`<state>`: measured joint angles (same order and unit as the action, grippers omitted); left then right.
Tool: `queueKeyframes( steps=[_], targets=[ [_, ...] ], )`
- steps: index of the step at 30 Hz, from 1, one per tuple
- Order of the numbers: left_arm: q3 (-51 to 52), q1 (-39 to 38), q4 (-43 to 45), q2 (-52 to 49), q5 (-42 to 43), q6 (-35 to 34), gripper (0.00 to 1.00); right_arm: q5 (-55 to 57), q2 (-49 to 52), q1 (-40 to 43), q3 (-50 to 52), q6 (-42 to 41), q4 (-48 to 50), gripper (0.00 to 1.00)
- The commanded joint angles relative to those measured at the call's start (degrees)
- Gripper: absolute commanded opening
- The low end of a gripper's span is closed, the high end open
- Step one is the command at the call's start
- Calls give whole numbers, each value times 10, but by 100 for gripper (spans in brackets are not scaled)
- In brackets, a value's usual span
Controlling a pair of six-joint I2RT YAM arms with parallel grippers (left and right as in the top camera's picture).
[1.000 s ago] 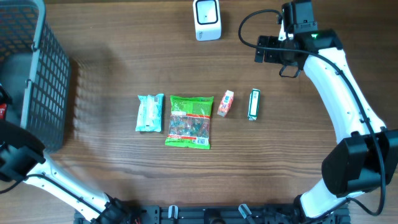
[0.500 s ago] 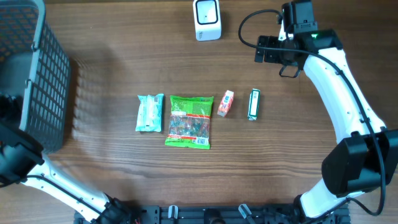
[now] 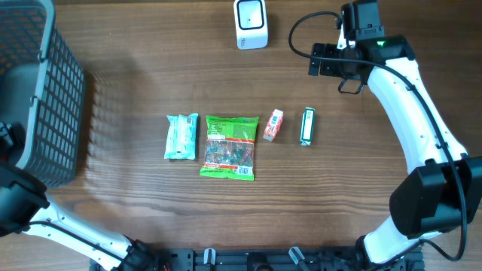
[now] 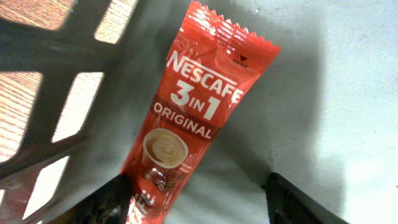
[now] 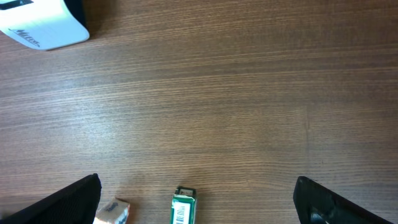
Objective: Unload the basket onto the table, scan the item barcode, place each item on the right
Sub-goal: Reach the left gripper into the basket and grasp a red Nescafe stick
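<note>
At the far left, a red coffee sachet (image 4: 193, 118) is seen lying on the floor of the grey basket (image 3: 53, 83). The left gripper (image 4: 199, 193) is held over it with its fingers apart, and nothing is squeezed. The gripper is being lowered to the sachet, so the sachet must likely be picked next.

On the table (image 3: 135, 211), a blue packet (image 3: 181, 137), a green bag (image 3: 230, 147), a small orange box (image 3: 273, 125) and a thin green pack (image 3: 306, 126) are laid in a row. The white scanner (image 3: 250, 22) is stood at the back. The right gripper (image 5: 197, 180) is held wide open near it, with nothing in it. Nothing is seen in the way. The picked item's barcode must be turned to the scanner.
</note>
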<state>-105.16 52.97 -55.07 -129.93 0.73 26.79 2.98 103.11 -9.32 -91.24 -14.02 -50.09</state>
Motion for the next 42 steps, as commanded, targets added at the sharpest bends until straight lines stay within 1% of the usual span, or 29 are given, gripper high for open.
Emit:
queueKeyframes(
  steps=[1,5,6,7,8,9,12,14,15,16,18,20,23,24,27,29,31,32,33,35,37,40,42],
  targets=[
    [58,20,-20,-51,102,-4,61,-1,-6,-1,-5,-6,1,100],
    [59,13,-39,-51,204,-4,58,-1,-6,-1,-5,-6,1,100],
    [59,9,-43,-51,216,-4,58,-1,-6,-1,-5,-6,1,100],
    [59,4,-46,-51,220,-7,60,-1,-6,-1,-5,-6,1,100],
    [59,-5,-45,-51,220,-24,64,-1,-6,-1,-5,-6,2,100],
    [59,-13,-45,-51,220,-34,66,-1,-6,-1,-5,-6,1,100],
    [58,-36,-47,-51,220,-34,67,-1,-6,-1,-5,-6,1,100],
    [58,-49,-43,-51,214,-35,67,-1,-6,-1,-5,-5,2,100],
    [58,-55,-43,-51,208,-35,62,-1,-6,-1,-5,-6,2,99],
    [58,-61,-42,-51,203,-35,60,-1,-6,-1,-5,-6,1,100],
    [57,-71,-42,-50,202,-37,60,-1,-6,-1,-5,-6,1,100],
    [40,-81,-41,-46,189,-70,60,-1,-6,-1,-5,-6,1,100],
    [5,-91,-43,-29,187,-84,62,-1,-6,-1,-5,-6,1,100],
    [-6,-94,-39,-19,187,-93,64,-1,-6,-1,-5,-6,1,100],
    [-12,-97,-26,-2,185,-93,67,-1,-6,-1,-5,-6,1,100],
    [-12,-97,-28,-2,163,-93,68,-1,-6,-1,-5,-6,1,100],
    [-10,-97,-27,-2,123,-93,68,-1,-6,-1,-5,-5,1,100],
    [-10,-97,-26,-2,89,-93,68,-1,-6,-1,-5,-6,1,100],
    [-10,-97,-26,-2,78,-93,66,-1,-6,-1,-5,-6,1,100],
    [-10,-99,-28,1,77,-93,64,-1,-6,-1,-5,-6,1,100],
    [-10,-107,-25,11,77,-92,64,-1,-6,-1,-5,-6,2,100],
    [-10,-118,-12,35,77,-93,65,-1,-6,-1,-5,-6,1,100],
    [-10,-126,-1,55,77,-93,68,-1,-6,-1,-5,-6,1,100]
  ],
)
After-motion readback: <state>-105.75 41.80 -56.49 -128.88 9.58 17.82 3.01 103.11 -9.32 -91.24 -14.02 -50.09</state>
